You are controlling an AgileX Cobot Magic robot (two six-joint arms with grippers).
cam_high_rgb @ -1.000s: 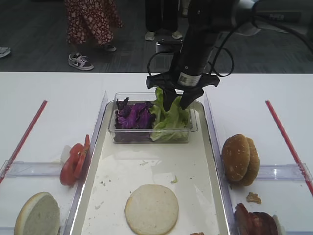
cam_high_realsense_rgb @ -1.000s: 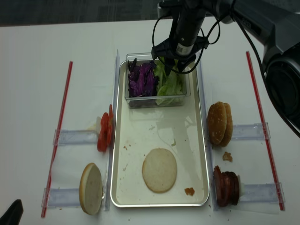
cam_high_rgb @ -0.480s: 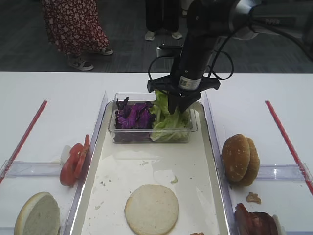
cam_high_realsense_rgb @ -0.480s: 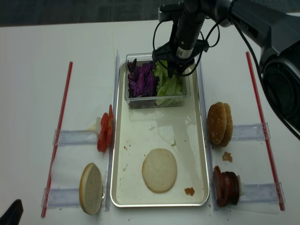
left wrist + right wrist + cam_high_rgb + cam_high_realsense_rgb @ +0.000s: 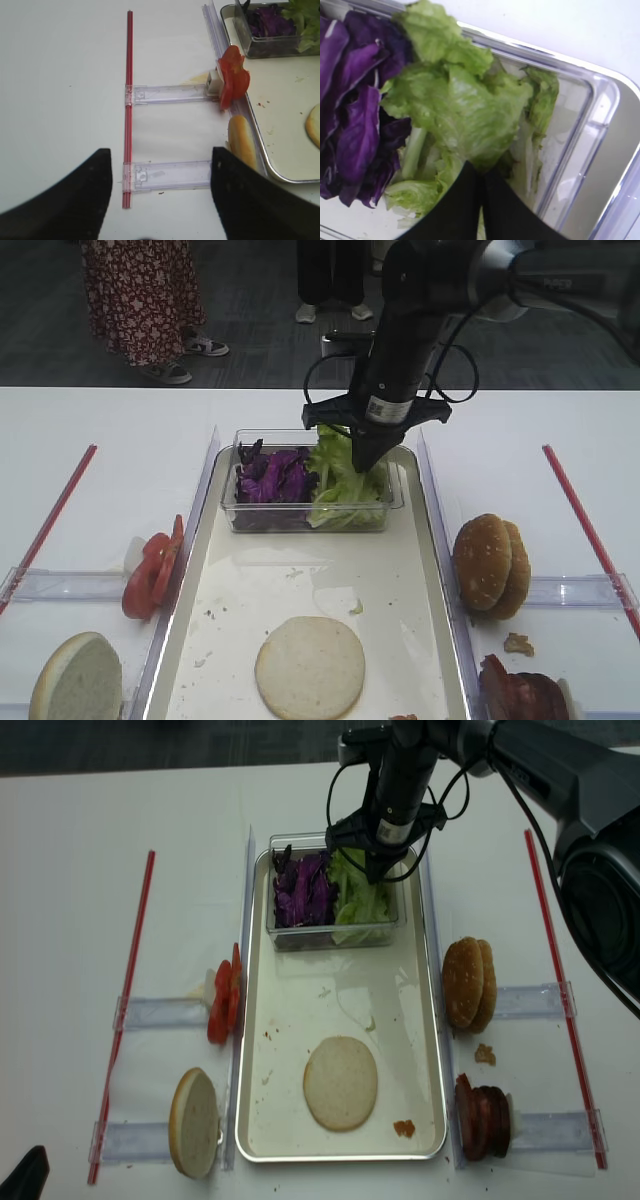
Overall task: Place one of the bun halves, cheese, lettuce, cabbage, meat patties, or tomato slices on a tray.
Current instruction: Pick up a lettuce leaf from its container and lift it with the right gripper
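your right gripper (image 5: 480, 175) is pinching the lettuce (image 5: 462, 112) in the tub (image 5: 590, 125), with the bun half (image 5: 309, 667) lying on the tray (image 5: 425, 570) toward you.

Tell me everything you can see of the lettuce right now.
The lettuce is light green, ruffled and crinkly, with paler ribs lower down. Several leaves fill the right half of the clear tub, piled against the purple cabbage on their left. The tub sits at the far end of the tray. The right claw is down in the pile with its jaws shut on a top leaf. The leaves look fresh and whole, and the top one stands above the tub's rim.
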